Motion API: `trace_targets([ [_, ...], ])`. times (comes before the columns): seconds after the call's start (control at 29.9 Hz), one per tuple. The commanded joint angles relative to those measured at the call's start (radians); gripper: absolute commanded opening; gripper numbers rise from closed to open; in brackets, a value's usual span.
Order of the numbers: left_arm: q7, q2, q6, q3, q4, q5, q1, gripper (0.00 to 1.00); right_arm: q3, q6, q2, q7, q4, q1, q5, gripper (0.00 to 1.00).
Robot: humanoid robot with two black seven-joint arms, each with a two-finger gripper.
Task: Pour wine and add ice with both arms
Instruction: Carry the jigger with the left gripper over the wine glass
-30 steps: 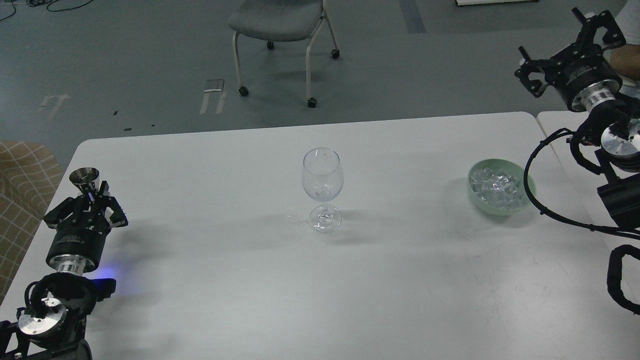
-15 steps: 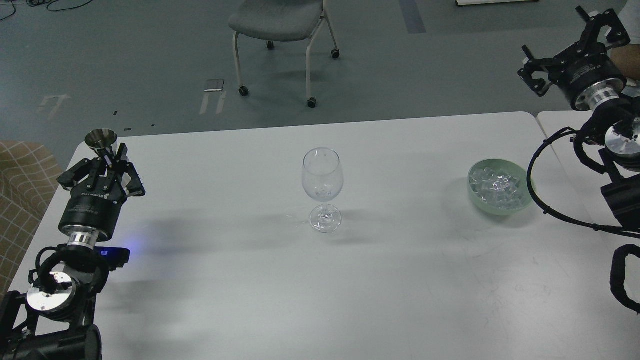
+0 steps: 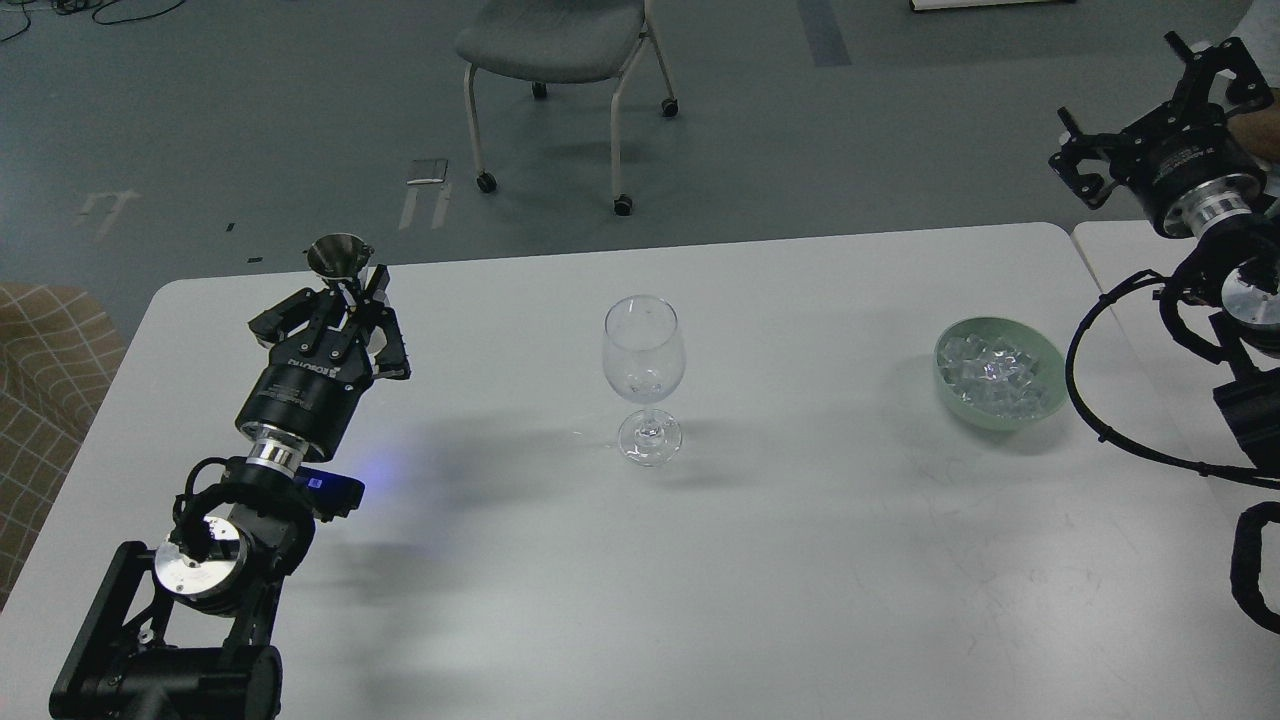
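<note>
A clear, upright wine glass [image 3: 644, 375] stands at the middle of the white table [image 3: 800, 560]. My left gripper [image 3: 352, 292] is to its left, above the table, shut on the stem of a small metal measuring cup [image 3: 338, 256] held upright. No wine shows from here; the cup's inside is too small to tell. A pale green bowl [image 3: 1042, 355] at the right holds many small clear ice cubes [image 3: 995, 375]. My right gripper [image 3: 1150, 112] is open and empty, raised beyond the table's far right corner, behind the bowl.
A grey chair [image 3: 560, 40] on castors stands on the floor beyond the table. A second white table [image 3: 1110, 262] adjoins on the right. A person's arm [image 3: 1262, 115] shows at the right edge. A checked cushion [image 3: 45, 360] lies at the left.
My left gripper has moved right and away from me with the metal cup, closer to the wine glass. My right gripper has drifted slightly right. Glass and bowl have not moved.
</note>
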Motion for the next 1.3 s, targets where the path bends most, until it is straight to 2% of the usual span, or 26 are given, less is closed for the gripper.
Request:
trace_targets([
  [0.0,0.0,-0.003,0.029,0.023,-0.004,0.007,-0.034,0.11,0.001,0.0,-0.006,0.0,0.0,0.0,0.002,1.0],
  [0.27,0.003,0.013,0.042,0.097,-0.004,0.022,-0.108,0.11,0.003,0.001,-0.003,0.001,0.003,-0.002,0.002,1.0],
  [0.4,0.022,0.0,0.072,0.115,-0.021,0.042,-0.127,0.11,0.004,0.004,-0.003,0.001,0.002,-0.006,0.002,1.0],
  [0.57,0.025,-0.003,0.101,0.184,-0.058,0.042,-0.131,0.11,0.004,0.007,-0.004,0.001,-0.001,-0.009,0.002,1.0],
  [0.94,0.026,-0.003,0.102,0.279,-0.058,0.077,-0.136,0.11,0.004,0.007,-0.004,0.001,0.002,-0.017,0.004,1.0],
  [1.14,0.04,-0.003,0.15,0.295,-0.121,0.136,-0.13,0.11,0.004,0.009,-0.005,0.003,0.0,-0.019,0.002,1.0],
  [1.27,0.045,-0.001,0.155,0.298,-0.118,0.137,-0.14,0.11,0.006,0.009,-0.004,0.003,0.002,-0.019,0.004,1.0],
])
